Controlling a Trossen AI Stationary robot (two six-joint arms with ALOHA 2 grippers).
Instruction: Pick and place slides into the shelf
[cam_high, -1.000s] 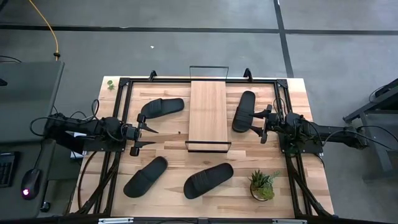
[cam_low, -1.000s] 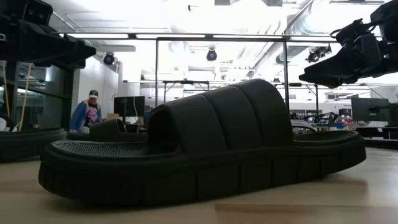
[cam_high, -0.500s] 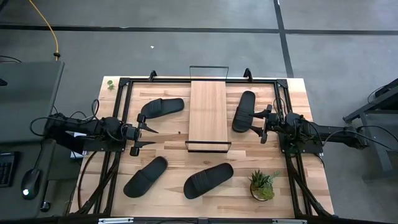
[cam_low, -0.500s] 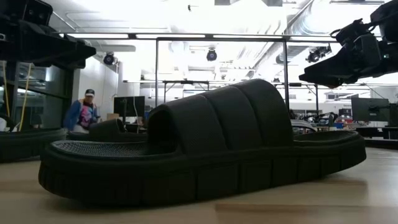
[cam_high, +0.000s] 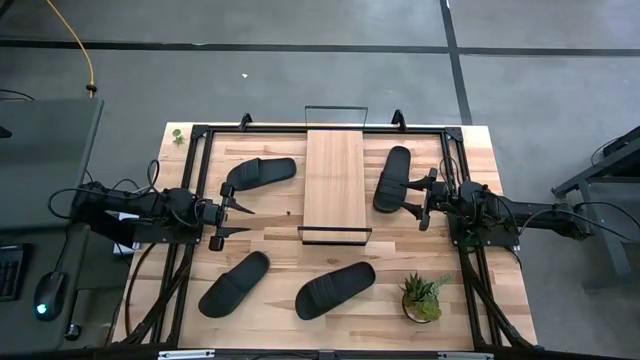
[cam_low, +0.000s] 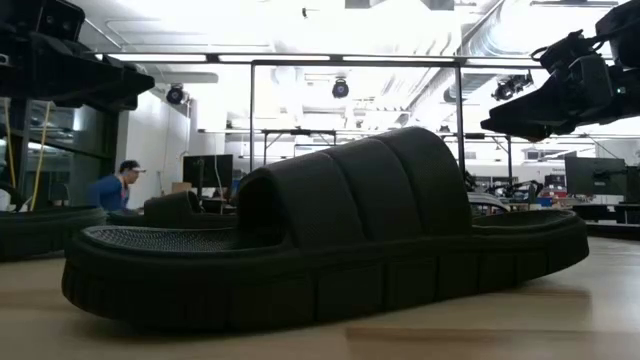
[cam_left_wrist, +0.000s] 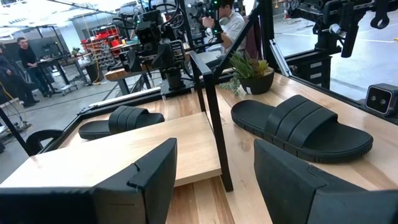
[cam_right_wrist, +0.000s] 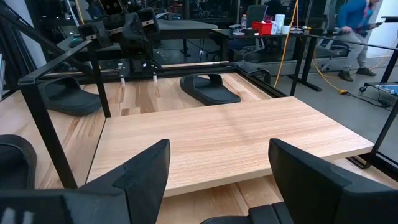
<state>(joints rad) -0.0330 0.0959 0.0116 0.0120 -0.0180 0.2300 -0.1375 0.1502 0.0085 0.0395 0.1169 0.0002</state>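
Hovering on either side of the shelf, your two arms are set up as a mirrored pair, and that makes sense: the board sits in the middle of the table, so each arm can feed it from its own side. Your left pincer hangs with its fingers partly open and empty, just short of the far-left slide. Your right pincer is a little wider and just as empty, right beside the far-right slide, which looks like its natural first pick.

Nothing is on the shelf yet. Its light wood top is bare between the black wire rails at the short ends, so you're at the very start of the job by the look of it. Two more slides wait nearer the front edge: the near-left slide and the near-centre slide, both angled.

Watch the small potted plant at the front right, close to that near-centre slide.

Underfoot it's a pale butcher-block table inside a black frame, on grey floor. Beyond, an open workshop with desks, and a person in the background.
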